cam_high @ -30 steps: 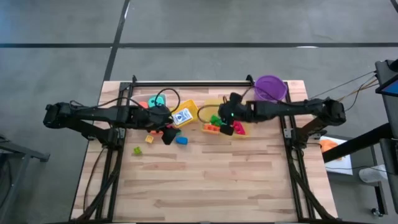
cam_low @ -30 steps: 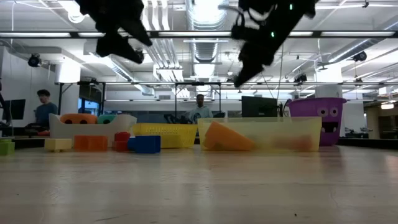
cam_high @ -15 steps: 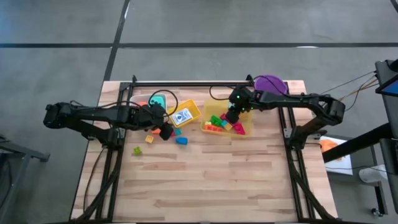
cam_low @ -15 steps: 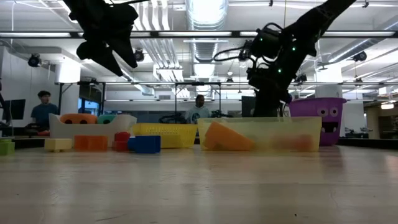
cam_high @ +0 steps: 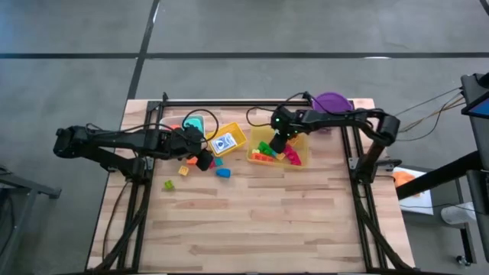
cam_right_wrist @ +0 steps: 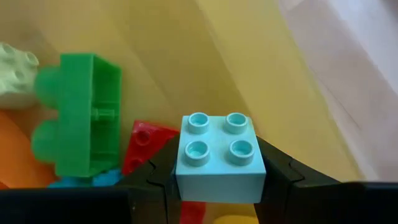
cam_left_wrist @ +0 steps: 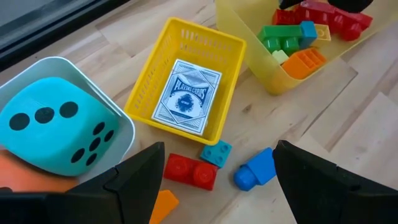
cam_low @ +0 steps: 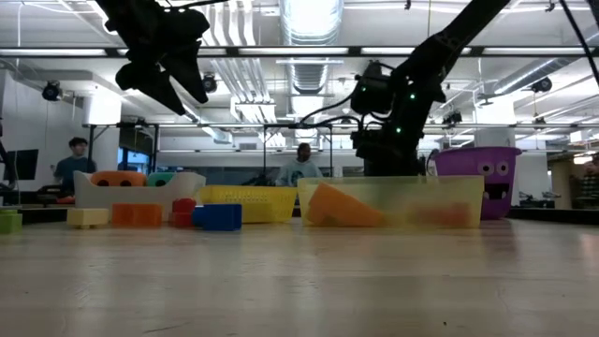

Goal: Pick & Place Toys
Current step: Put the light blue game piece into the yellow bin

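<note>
My right gripper (cam_right_wrist: 219, 169) is shut on a light-blue four-stud brick (cam_right_wrist: 219, 155), low inside the clear yellow-tinted bin (cam_high: 299, 156). In that bin lie green (cam_right_wrist: 78, 115), red (cam_right_wrist: 146, 146) and orange bricks. My left gripper (cam_left_wrist: 219, 155) hangs open above loose bricks lying flat on the table: red (cam_left_wrist: 189, 172), small teal (cam_left_wrist: 216, 152) and blue (cam_left_wrist: 256, 169). The card box (cam_left_wrist: 186, 96) lies flat in the yellow basket (cam_left_wrist: 144, 99). A teal die (cam_left_wrist: 53, 127) sits in a white bin. My right gripper pinches the light-blue brick between its two fingers, one on each of two opposite side walls (cam_right_wrist: 184, 177). The fingers slant steeply down into the bin. The brick is lifted clear, its studded top toward the wrist camera, above the bricks in the bin.
A purple bucket (cam_high: 331, 105) stands at the far right behind the bin. More loose bricks, green (cam_high: 169, 184) and yellow (cam_high: 183, 171), lie near the left arm. The near half of the wooden table (cam_high: 260, 229) is bare. People stand in the room beyond.
My right gripper has come down from well above the table into the yellow-tinted bin, swinging toward the far edge and rolling its wrist, its fingers still shut on the light-blue brick. My left gripper tipped a little at first, then stayed still.
</note>
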